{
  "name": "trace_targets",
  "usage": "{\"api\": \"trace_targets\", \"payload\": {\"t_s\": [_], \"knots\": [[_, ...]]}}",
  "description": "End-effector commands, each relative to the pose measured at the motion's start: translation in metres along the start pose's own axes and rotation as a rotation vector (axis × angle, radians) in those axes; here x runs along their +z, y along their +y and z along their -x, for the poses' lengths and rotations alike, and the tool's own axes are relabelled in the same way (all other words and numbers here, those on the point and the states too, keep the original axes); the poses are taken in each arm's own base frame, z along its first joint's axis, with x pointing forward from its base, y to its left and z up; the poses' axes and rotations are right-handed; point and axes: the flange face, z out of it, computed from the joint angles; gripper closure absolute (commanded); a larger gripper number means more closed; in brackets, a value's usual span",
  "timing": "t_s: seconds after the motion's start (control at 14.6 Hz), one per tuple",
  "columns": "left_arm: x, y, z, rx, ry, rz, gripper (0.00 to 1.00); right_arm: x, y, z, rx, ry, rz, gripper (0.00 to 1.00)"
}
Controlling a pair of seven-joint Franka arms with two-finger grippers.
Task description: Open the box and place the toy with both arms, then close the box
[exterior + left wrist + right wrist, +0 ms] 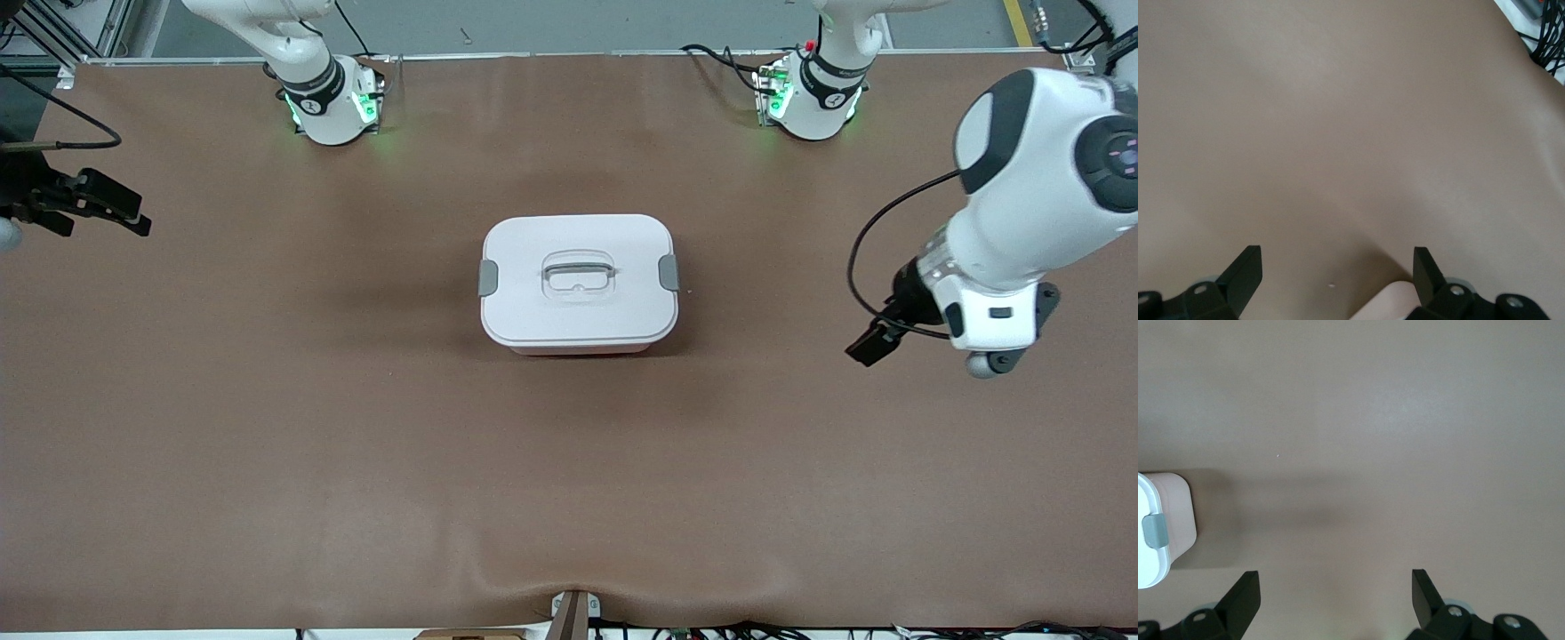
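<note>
The box (578, 280) stands shut in the middle of the table, white lid on, a grey clip (488, 277) at each end and a recessed handle (578, 274) in the centre. One end of it shows in the right wrist view (1168, 520). The toy is out of view. My right gripper (124, 213) is open and empty above the table's right-arm end; its wrist view (1336, 580) shows bare mat between the fingers. My left gripper (873, 342) is open and empty above the mat toward the left arm's end (1338, 257).
The brown mat (356, 462) covers the whole table. The arm bases (333, 102) stand along the edge farthest from the front camera. A pale rounded shape (1391, 303) lies at the edge of the left wrist view; I cannot tell what it is.
</note>
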Motion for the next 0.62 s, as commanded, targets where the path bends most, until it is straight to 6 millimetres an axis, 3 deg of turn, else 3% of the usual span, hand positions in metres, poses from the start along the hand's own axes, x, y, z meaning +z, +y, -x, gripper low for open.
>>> {"api": "trace_targets", "payload": {"t_s": [0.0, 0.14, 0.27, 0.55], "knots": [[-0.038, -0.020, 0.002, 0.079, 0.015, 0.013, 0.00, -0.002, 0.001, -0.001, -0.008, 0.005, 0.006, 0.00], [-0.066, -0.036, 0.002, 0.164, 0.029, 0.041, 0.00, -0.002, 0.001, -0.001, -0.007, 0.005, 0.006, 0.00], [-0.081, -0.053, -0.003, 0.275, 0.027, 0.051, 0.00, -0.002, 0.002, -0.001, -0.005, 0.005, 0.006, 0.00], [-0.089, -0.084, -0.024, 0.403, -0.038, 0.076, 0.00, -0.002, 0.002, -0.001, -0.005, 0.005, 0.006, 0.00]]}}
